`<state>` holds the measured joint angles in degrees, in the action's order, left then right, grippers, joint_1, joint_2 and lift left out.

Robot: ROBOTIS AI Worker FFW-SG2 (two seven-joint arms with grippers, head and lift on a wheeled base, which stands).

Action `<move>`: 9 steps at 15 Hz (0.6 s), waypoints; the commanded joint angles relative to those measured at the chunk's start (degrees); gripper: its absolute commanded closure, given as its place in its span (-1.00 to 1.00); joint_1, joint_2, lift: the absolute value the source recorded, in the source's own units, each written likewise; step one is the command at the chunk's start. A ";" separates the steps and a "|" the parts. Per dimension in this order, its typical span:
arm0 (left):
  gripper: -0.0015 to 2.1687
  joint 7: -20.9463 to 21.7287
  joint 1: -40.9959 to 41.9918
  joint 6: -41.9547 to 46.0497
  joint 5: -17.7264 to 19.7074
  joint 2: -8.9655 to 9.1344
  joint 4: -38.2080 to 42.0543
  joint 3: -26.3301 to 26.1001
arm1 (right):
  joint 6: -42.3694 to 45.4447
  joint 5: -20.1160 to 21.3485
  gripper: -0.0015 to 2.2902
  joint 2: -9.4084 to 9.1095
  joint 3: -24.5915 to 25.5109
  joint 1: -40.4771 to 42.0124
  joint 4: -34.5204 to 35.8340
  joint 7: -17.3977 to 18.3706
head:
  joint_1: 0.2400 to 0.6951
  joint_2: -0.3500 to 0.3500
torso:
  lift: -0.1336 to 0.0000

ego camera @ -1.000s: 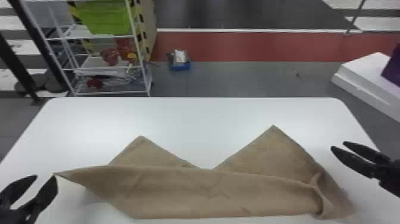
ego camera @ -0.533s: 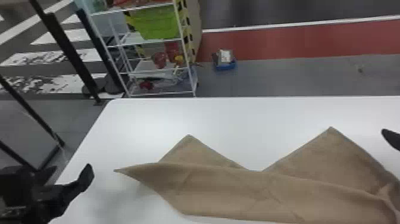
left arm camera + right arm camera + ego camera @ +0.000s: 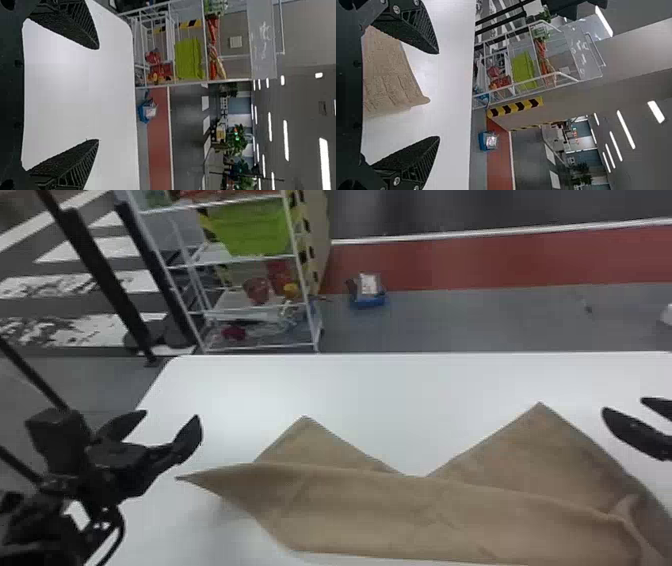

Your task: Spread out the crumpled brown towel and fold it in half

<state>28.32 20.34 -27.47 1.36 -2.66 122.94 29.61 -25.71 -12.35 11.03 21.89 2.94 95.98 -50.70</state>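
Two grippers flank the brown towel [image 3: 350, 510] with nothing in their grasp: the left gripper [image 3: 171, 416] has its fingers spread wide, and so has the right gripper [image 3: 438, 95]. The towel lies on the table between them, mostly on the robot's side of the fingertips, doubled over along a slanting line. Its narrow corner [image 3: 190, 478] points out just beside the left gripper, probably the handiest bit for that side to pinch. Farther from the left gripper, two peaks of cloth poke out beyond the fold, the larger one [image 3: 537, 430] close to the right gripper. They look like corners that do not line up, so I'd judge the towel partly opened but not squarely folded. Having a gripper free at either end suits pulling it flat before matching edges; the rumpled end [image 3: 625, 515] by the right gripper could catch or bunch if tugged.

The white table [image 3: 400, 390] stretches smooth and pale beyond both grippers. Past its far edge, ahead of the left gripper, stands a white rack [image 3: 300, 272] with a green bin [image 3: 250, 230]. A blue box [image 3: 367, 302] sits on the grey floor [image 3: 450, 325], near a red strip [image 3: 475, 265].
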 commanded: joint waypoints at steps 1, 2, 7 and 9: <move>-0.95 0.25 -3.11 -2.02 -4.26 -2.35 -2.00 -6.85 | 0.43 -0.13 -0.89 0.04 4.13 2.16 0.09 -1.16 | 1.00 0.38 | -0.85; -0.95 1.83 -4.52 -4.66 -4.53 -4.11 -3.32 -8.87 | 0.43 -0.57 -0.89 -0.04 6.68 3.48 0.35 -2.39 | 1.00 0.31 | -0.85; -0.92 8.60 -8.83 -12.04 -2.51 -5.43 -4.11 -12.56 | 1.14 -4.35 -0.89 0.04 20.30 8.58 -0.53 -8.98 | 1.00 -0.26 | -0.85; -0.91 9.56 -11.29 -16.08 -3.03 -5.43 -5.61 -15.72 | 2.72 -5.32 -0.89 0.04 23.03 9.72 -1.85 -11.44 | 1.00 -0.42 | -0.85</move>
<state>37.83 10.71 -41.05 -1.37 -8.09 118.35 16.30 -24.27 -16.92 11.05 42.69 11.67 95.12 -61.34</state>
